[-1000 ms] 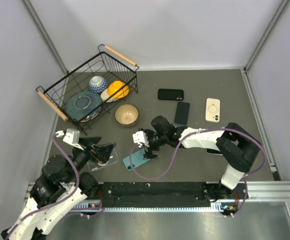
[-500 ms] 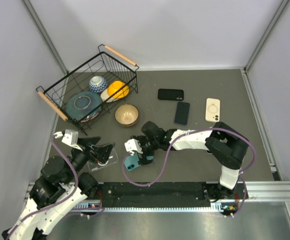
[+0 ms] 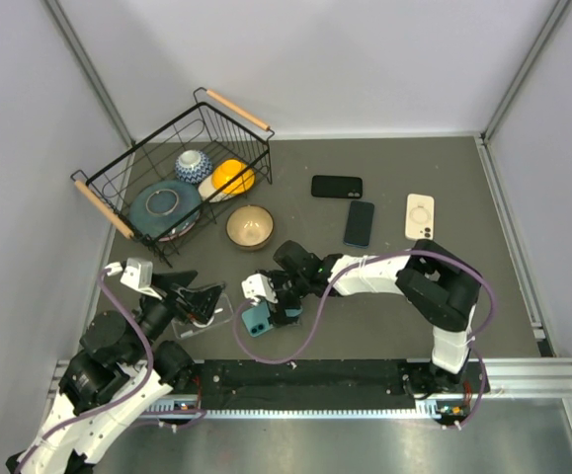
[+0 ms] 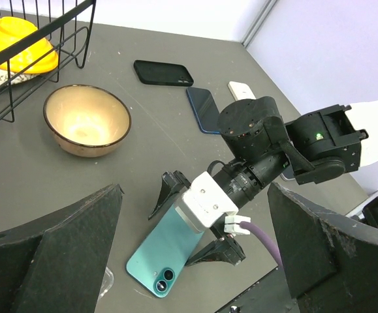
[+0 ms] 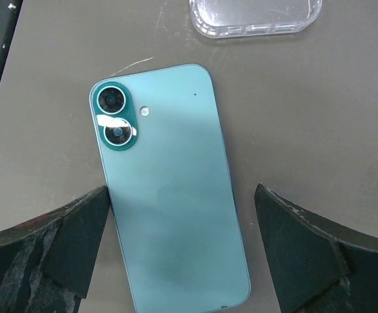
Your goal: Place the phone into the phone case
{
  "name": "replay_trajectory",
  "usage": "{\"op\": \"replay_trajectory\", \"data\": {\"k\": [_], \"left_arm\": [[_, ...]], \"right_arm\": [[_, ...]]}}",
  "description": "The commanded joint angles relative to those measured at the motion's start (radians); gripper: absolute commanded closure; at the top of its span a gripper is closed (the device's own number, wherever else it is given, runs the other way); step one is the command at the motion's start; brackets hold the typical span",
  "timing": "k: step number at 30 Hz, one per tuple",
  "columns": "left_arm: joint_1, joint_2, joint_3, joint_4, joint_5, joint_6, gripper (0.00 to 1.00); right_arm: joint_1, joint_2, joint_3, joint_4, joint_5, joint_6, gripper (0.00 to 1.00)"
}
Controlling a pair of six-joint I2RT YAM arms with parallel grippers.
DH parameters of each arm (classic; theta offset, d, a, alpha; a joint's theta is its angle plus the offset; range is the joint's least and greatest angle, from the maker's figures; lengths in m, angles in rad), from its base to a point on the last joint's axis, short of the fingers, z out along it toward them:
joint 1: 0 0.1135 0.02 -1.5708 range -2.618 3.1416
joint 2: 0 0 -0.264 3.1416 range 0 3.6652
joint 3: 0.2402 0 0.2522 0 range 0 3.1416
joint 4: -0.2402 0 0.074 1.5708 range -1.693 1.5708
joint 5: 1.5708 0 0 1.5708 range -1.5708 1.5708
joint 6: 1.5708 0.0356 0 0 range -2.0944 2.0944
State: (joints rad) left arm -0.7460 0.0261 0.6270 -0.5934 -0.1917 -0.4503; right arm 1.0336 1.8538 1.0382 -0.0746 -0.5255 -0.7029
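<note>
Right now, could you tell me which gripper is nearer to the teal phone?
Right. The right gripper hangs open directly over the teal phone, fingers either side; the left gripper is apart, over the clear case.

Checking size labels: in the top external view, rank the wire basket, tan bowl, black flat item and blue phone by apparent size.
1. wire basket, clearly largest.
2. tan bowl.
3. black flat item and blue phone look about alike; no ranking between them.
</note>
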Motion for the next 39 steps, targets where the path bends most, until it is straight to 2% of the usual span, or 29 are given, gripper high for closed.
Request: {"op": "replay_trajectory", "data": {"k": [1,6,9,14,23,29,32,39], "left_arm": [[0.002,-0.009,-0.006,0.05,0.008,-0.008,0.01],[0.002,-0.011,-0.007,0.049,-0.008,-0.014,0.01],[0.002,-0.011,-0.009,0.049,-0.011,-0.014,0.01],[0.002,-0.011,-0.013,0.05,0.012,-0.025,0.01],[0.0,0.014,-0.013,0.035,-0.006,-0.05,0.02],[0.002,0.201,0.049,-0.008,0.012,-0.042,0.07],[0.002,0.291,0.042,-0.008,0.02,-0.094,0.11],[0.002,0.363,-0.027,0.024,0.08,-0.221,0.15]], "right_arm": [[0.006,0.035,0.04,0.018,0.016,0.04,0.1],[0.008,0.031,0.059,-0.051,0.045,0.074,0.16],[0.008,0.048,0.078,-0.08,0.085,0.085,0.24],[0.008,0.055,0.059,-0.062,0.162,0.13,0.26],[-0.064,-0.09,-0.139,0.174,0.188,0.332,0.33],[-0.067,-0.177,-0.224,0.196,0.266,0.419,0.33],[-0.067,-0.197,-0.24,0.212,0.283,0.469,0.33],[-0.069,-0.248,-0.349,0.301,0.37,0.565,0.39]]}}
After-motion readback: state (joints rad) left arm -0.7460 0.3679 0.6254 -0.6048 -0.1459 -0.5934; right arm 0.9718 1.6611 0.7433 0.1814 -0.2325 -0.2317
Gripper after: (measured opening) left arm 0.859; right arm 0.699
